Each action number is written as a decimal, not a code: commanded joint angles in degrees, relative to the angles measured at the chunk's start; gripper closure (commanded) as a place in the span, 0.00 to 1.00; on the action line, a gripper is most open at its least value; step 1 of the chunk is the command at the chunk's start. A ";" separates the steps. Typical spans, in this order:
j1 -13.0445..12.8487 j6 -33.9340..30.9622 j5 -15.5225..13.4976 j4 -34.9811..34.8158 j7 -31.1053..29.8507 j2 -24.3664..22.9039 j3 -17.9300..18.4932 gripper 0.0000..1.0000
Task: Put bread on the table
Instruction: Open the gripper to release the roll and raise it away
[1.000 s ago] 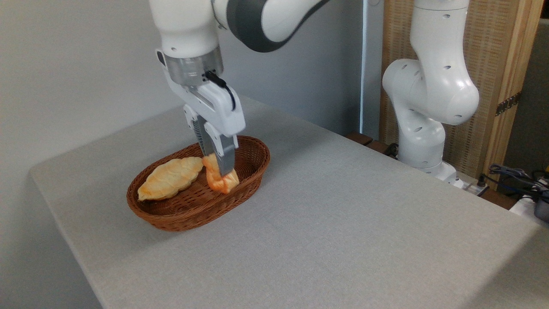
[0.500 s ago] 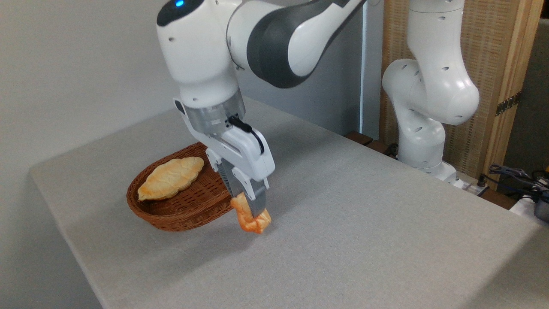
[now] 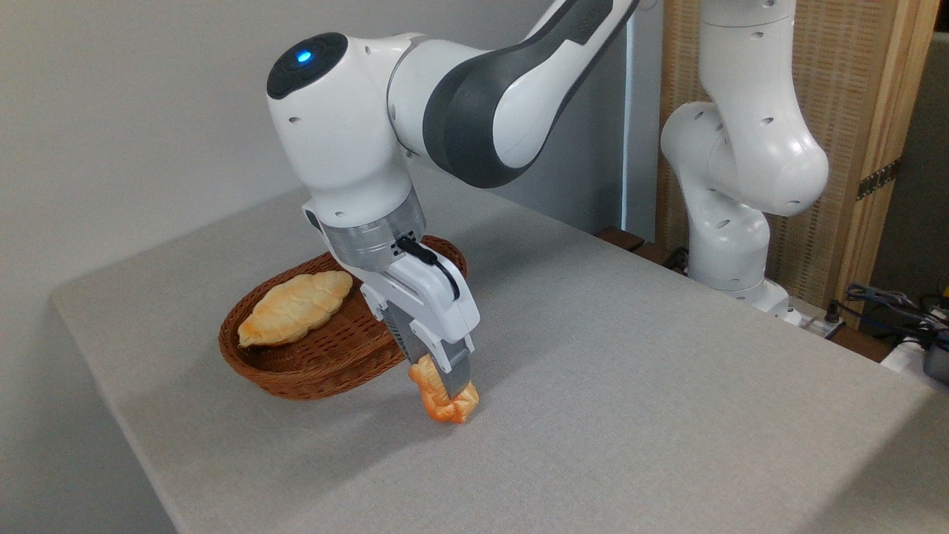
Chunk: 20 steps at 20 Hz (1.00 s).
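Note:
The bread [image 3: 442,401], a small lumpy golden-orange bun, is between the fingers of my gripper [image 3: 447,391], which is opening to release it. The bun hangs at the surface of the light grey table [image 3: 630,386], just right of and in front of the wicker basket; whether its underside touches the cloth I cannot tell. One grey finger [image 3: 455,377] covers the middle of the bun. The white and grey arm leans in from the upper right above it.
A brown oval wicker basket [image 3: 311,371] stands left of the gripper and holds a longer pale croissant-shaped loaf [image 3: 295,307]. The arm's white base [image 3: 730,245] rises behind the table's far right edge, with cables [image 3: 890,308] beside it. The table's left edge drops off close to the basket.
The gripper carried the bun up out of the basket, rightward and toward the camera, then lowered it down to the table surface. The loaf and basket stayed put.

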 commanded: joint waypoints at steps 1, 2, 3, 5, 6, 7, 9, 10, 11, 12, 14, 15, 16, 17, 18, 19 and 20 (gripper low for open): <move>-0.39 0.29 0.83 0.57 0.60 -0.24 0.59 0.00; -0.30 0.55 0.92 0.66 0.60 -0.33 0.59 0.00; -0.39 0.99 0.92 0.66 0.60 -0.50 0.59 0.00; -0.39 1.26 0.83 0.66 0.60 -0.59 0.59 0.00; -0.39 1.35 0.75 1.01 0.60 -0.77 0.59 0.00; -0.39 1.87 0.75 1.54 0.60 -0.94 0.59 0.00; -0.48 3.10 0.48 2.59 0.51 -2.08 0.50 0.00; -0.48 3.11 0.39 3.21 0.51 -2.26 0.32 0.00; -0.48 3.11 0.39 4.08 0.43 -2.35 0.06 0.00; -0.48 3.11 0.31 5.22 0.25 -2.70 -0.03 0.00; -1.00 3.19 0.31 5.76 0.07 -2.88 -0.20 0.00; -1.18 3.63 0.31 5.85 -0.19 -2.97 -0.55 0.00; -1.18 4.50 0.39 5.85 -0.45 -3.23 -1.60 0.00; -1.18 5.21 0.31 5.85 -1.24 -3.84 -2.39 0.00; -1.18 5.39 0.39 5.85 -2.72 -4.19 -2.58 0.00; -1.18 5.39 0.39 5.94 -4.39 -4.28 -2.67 0.00; -1.18 5.39 0.48 6.72 -5.54 -4.37 -2.67 0.00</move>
